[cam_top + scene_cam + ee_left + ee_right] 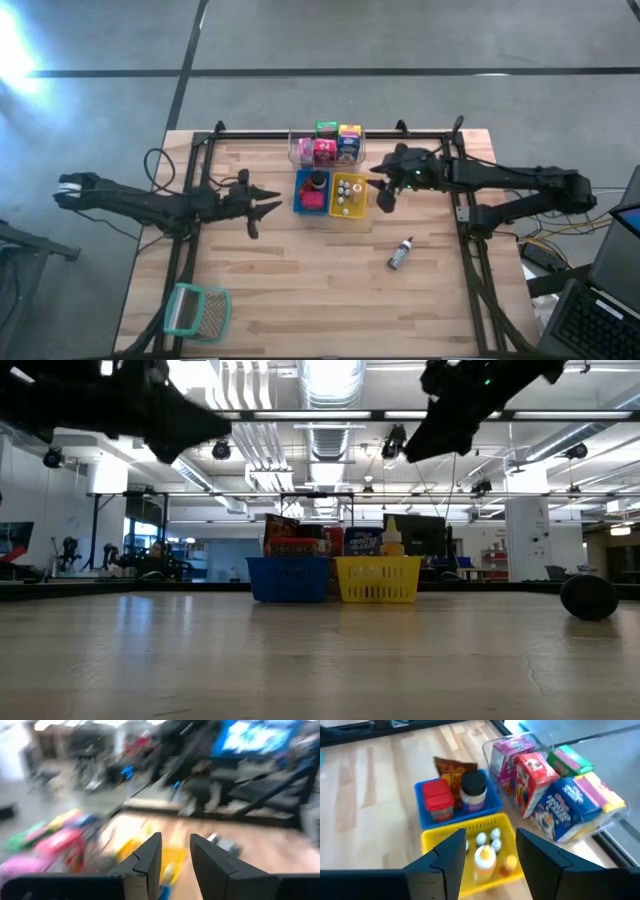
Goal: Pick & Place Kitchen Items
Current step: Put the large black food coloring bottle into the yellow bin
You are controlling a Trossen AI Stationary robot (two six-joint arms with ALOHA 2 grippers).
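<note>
- Right tool (383, 192): fingers apart, empty, just right of yellow tray (349, 196).
- Left tool (262, 205): apart, empty, left of blue tray (299, 192).
- Grey bottle (400, 254) lies alone on tabletop (300, 290).
- Boxes in clear tub (615, 810).

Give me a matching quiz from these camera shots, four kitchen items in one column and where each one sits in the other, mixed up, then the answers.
Items:
1. dark-lidded jar
2. small white egg-like pieces
3. small grey bottle
4. red cereal box

Places:
A. lying alone on the bare wooden table
B. in the clear plastic tub
C. in the blue tray
D. in the yellow tray

Pairs: 1-C, 2-D, 3-A, 4-B
</note>
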